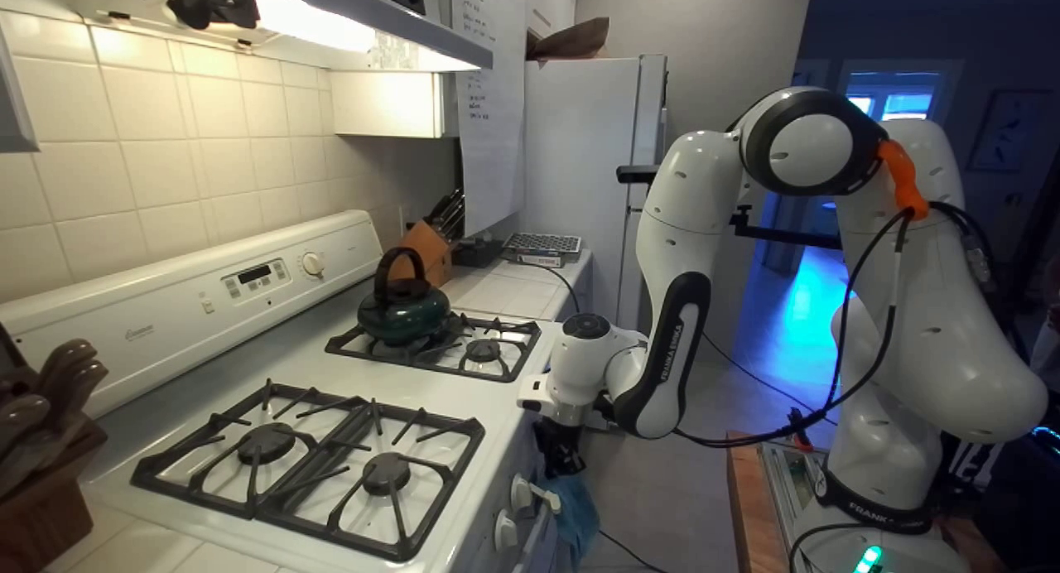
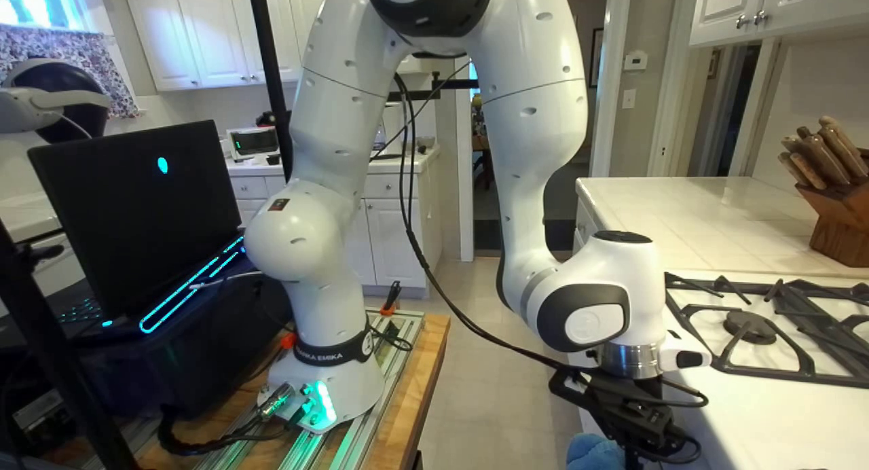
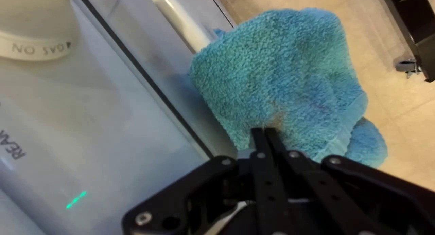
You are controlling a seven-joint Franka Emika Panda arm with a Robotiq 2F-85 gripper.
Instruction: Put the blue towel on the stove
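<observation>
The blue towel [image 3: 282,72] hangs at the oven door handle [image 3: 183,21] on the front of the white stove [image 1: 414,388]. The towel also shows in both exterior views, low beside the stove front [image 1: 577,513] and partly cut off at the bottom edge [image 2: 592,452]. My gripper [image 3: 264,130] points down in front of the stove, its fingers nearly together with towel cloth at the tips. In an exterior view the gripper [image 1: 563,467] is just above the towel, below the stovetop level. The exact pinch between the fingertips is hard to see.
A green kettle [image 1: 404,315] stands on the far burners. Black grates [image 1: 286,474] cover the near burners. Stove knobs [image 1: 505,530] stick out at the front, one close in the wrist view [image 3: 37,28]. A knife block [image 2: 842,215] stands on the counter. A range hood [image 1: 373,18] hangs above.
</observation>
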